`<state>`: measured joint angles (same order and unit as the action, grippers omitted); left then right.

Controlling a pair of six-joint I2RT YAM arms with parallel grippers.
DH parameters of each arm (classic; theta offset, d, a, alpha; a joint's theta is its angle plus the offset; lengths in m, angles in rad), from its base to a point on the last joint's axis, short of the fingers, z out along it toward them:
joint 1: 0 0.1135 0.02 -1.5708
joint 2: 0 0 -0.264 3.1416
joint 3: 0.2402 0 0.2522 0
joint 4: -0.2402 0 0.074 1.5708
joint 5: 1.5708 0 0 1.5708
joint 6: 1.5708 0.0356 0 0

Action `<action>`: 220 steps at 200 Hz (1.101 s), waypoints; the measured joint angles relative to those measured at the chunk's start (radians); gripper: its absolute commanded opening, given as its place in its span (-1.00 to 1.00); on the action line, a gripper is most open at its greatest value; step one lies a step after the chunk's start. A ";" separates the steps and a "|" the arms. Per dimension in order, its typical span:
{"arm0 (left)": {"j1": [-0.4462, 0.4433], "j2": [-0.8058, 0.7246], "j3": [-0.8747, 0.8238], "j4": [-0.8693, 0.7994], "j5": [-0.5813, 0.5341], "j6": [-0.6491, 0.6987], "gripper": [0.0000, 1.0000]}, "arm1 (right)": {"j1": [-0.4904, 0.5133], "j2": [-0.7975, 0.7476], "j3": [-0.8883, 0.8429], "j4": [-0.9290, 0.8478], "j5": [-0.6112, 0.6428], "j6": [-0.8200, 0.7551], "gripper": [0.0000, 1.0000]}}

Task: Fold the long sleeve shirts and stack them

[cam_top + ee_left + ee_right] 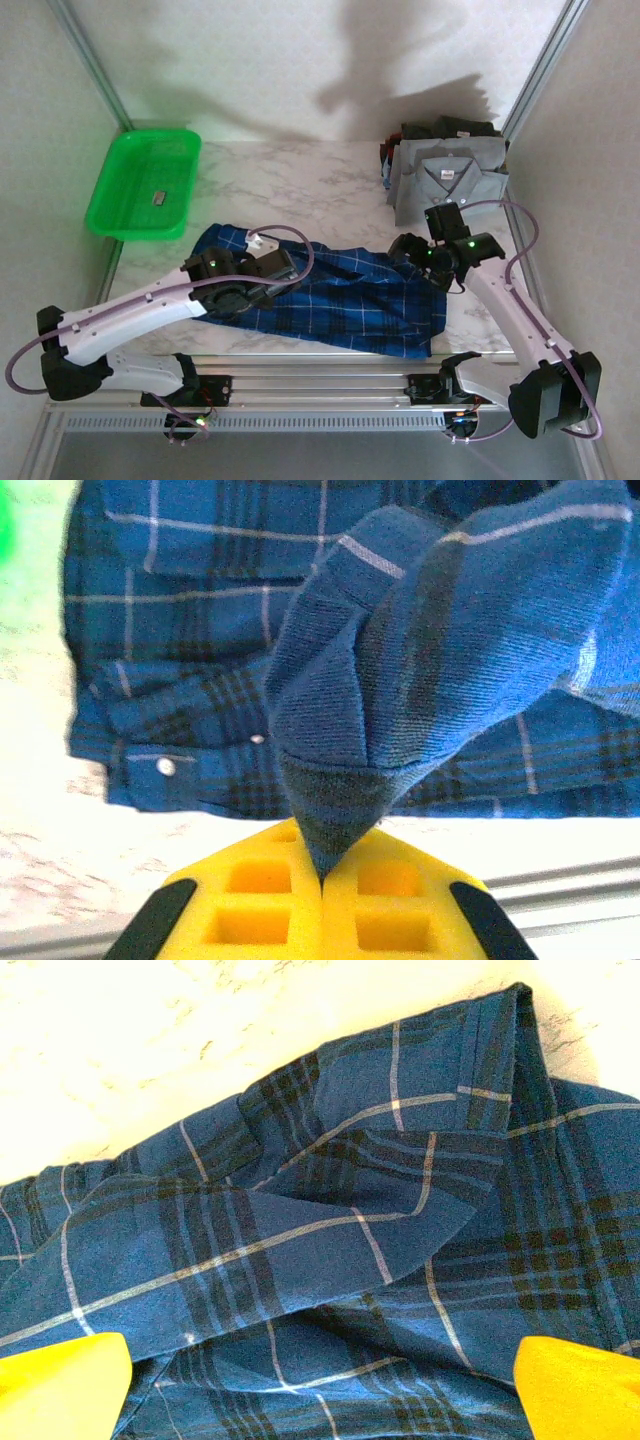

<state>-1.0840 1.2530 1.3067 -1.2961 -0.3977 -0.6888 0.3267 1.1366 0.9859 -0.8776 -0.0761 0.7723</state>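
Marble-patterned table (300,180), pale, runs from the arm bases to the back wall.

Dark blue plaid shirt (350,305) lies spread and rumpled across the near half of the table, between the two arms, its near edge close to the table's front edge. Thin pale lines cross the cloth. From the left wrist, a button placket and cuff folds show on the plaid shirt (190,630).

Stack of folded shirts (445,180) at the far right corner: plain grey collared one on top, darker ones behind and beneath. Close to the plaid shirt.

Green basket (120,200) at the far left, partly over the table's left edge. A small dark object (158,199) lies inside; too small to identify.

Left gripper (322,875), over the shirt's left part: yellow fingers pressed together, pinching a peak of plaid cloth that hangs in a fold from the jaws.

Right gripper (320,1385), over the shirt's right upper edge: yellow fingers (60,1385) spread wide, nothing between them, the creased plaid just below.
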 measured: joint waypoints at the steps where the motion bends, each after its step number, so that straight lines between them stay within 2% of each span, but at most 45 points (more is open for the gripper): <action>1: -0.001 0.002 0.001 -0.001 -0.006 0.004 -1.00 | 0.000 0.001 0.000 0.000 0.000 0.000 0.97; 23: -0.004 0.035 0.008 -0.009 -0.099 0.043 -1.00 | 0.000 0.016 0.002 0.001 0.000 0.000 0.97; 51: -0.002 0.085 -0.022 -0.011 -0.204 0.031 -1.00 | 0.000 0.037 0.003 0.007 -0.001 0.000 0.97; 118: -0.067 0.161 -0.169 -0.024 -0.410 -0.154 -1.00 | 0.000 0.110 0.008 0.023 -0.005 -0.011 0.97; 162: -0.147 0.347 -0.189 -0.021 -0.453 -0.224 -1.00 | 0.000 0.151 0.021 0.030 -0.013 -0.031 0.96; 184: -0.159 0.370 -0.204 -0.022 -0.452 -0.237 -1.00 | 0.000 0.200 0.039 0.032 -0.023 -0.045 0.92; 205: -0.161 0.362 -0.211 -0.024 -0.449 -0.251 -0.61 | 0.000 0.258 0.055 0.041 -0.030 -0.063 0.86; 220: -0.161 0.336 -0.229 -0.023 -0.431 -0.262 -0.27 | 0.000 0.301 0.060 0.046 -0.029 -0.084 0.71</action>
<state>-1.2449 1.5890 1.0782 -1.3193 -0.8291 -0.9512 0.3271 1.4376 1.0462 -0.8314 -0.1055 0.6884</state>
